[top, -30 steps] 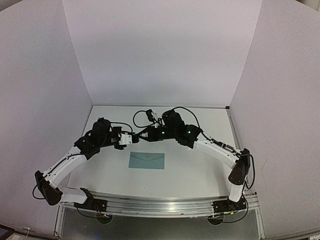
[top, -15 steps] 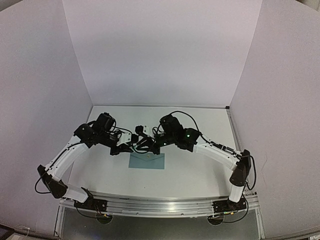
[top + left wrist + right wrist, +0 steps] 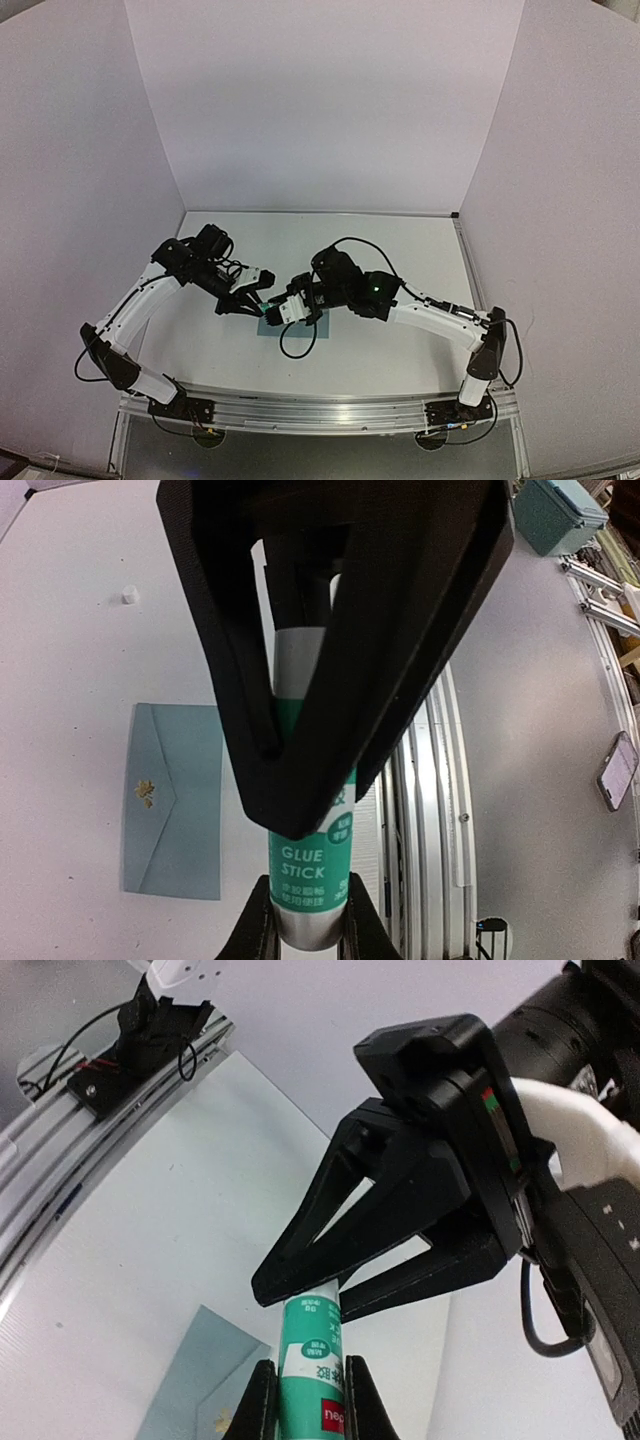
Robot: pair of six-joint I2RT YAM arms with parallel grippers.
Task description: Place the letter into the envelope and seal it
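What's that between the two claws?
A green-and-white glue stick, pinched at one end by the left gripper and at the other by the right gripper, clearest in both wrist views.

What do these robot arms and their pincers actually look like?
The left arm and right arm are white tubes joined by black joints, trailing black cables; a green light glows on the right one. The left gripper and right gripper are black, each with two tapering open-framed fingers.
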